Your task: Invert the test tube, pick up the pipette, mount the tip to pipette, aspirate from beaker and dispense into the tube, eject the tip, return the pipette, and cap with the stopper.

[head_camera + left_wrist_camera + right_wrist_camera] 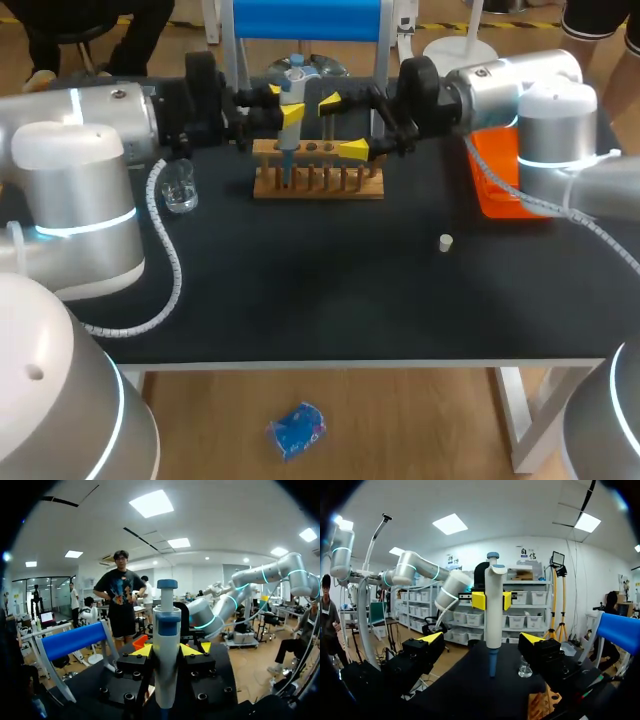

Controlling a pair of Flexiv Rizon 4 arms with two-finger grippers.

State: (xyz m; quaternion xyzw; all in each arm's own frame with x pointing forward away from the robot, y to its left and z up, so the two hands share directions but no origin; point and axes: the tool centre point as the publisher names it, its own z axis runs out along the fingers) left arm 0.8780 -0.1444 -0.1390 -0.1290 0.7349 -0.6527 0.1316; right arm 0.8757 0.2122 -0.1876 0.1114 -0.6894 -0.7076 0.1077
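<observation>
A white pipette [294, 78] with a blue top stands upright in my left gripper [285, 106], which is shut on its body. Its blue lower end hangs over the left end of the wooden tube rack [330, 185]. In the left wrist view the pipette [166, 630] rises between the yellow fingertips [142, 650]. My right gripper [342, 125] is open just right of the pipette, level with it, holding nothing. The right wrist view shows the pipette [495, 595] ahead, between its spread fingers, and the glass beaker [524, 669] beyond. The beaker [180, 187] stands left of the rack. A white stopper [446, 242] lies on the mat.
An orange tray [497, 185] sits at the right back of the black table [320, 300], under my right arm. A blue and white frame [305, 20] stands behind the rack.
</observation>
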